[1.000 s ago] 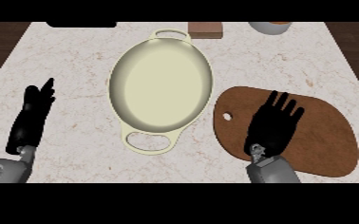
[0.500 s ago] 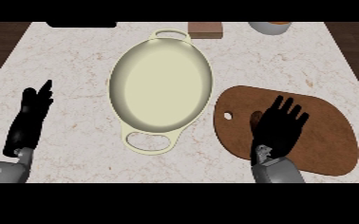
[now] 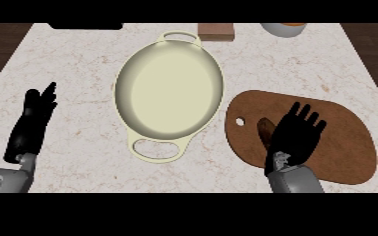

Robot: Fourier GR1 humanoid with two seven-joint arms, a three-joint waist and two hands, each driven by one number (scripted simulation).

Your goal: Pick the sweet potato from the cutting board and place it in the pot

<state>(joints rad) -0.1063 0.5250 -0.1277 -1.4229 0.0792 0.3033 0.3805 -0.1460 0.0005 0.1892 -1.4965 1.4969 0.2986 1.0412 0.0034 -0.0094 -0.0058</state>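
Note:
A cream oval pot (image 3: 169, 89) with two loop handles sits mid-counter, its inside bare. To its right lies a brown cutting board (image 3: 347, 135). My right hand (image 3: 297, 136) hovers over the board's left half, fingers straight and spread, open. A brown sliver of the sweet potato (image 3: 265, 128) peeks out at the hand's left edge; the rest is hidden under the palm. My left hand (image 3: 31, 122) rests open at the left edge, fingers pointing up.
A brown block (image 3: 216, 31) stands just to the right of the pot's far handle. A grey bowl (image 3: 284, 29) sits at the back right, and a dark flat object (image 3: 86, 26) at the back left. Marble counter (image 3: 81, 70) spreads around them.
My right hand has drawn back toward me and slightly right over the board, uncovering part of the sweet potato. The left hand has stayed put.

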